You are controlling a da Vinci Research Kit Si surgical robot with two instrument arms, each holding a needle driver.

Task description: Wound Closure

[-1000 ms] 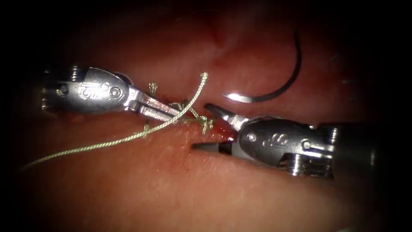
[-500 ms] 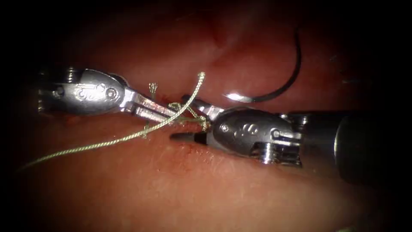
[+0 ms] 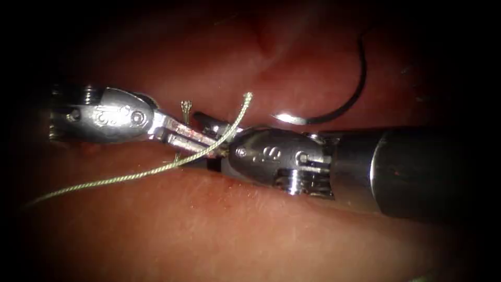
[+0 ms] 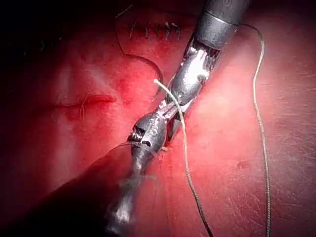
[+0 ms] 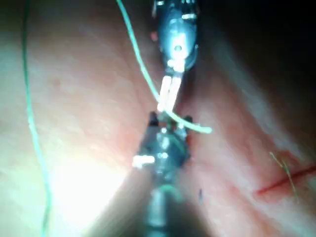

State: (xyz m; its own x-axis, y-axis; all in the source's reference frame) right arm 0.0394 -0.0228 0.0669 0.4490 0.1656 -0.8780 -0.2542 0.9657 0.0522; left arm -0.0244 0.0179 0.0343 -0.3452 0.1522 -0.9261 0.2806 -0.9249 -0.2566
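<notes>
The left arm's shiny steel hand [image 3: 201, 140] pinches the pale green braided thread [image 3: 130, 175] near its frayed free end, which pokes up toward one o'clock; the long tail runs off toward eight o'clock. The right arm's steel hand [image 3: 209, 141] is spread around that thread beside the cut, holding nothing. The dark curved steel needle [image 3: 352, 99] lies free on the moist red tissue [image 3: 261, 230] at two o'clock, not in it. The thread looks light, limp and slippery, best taken short near the knot; the needle looks stiff, best gripped mid-curve.
</notes>
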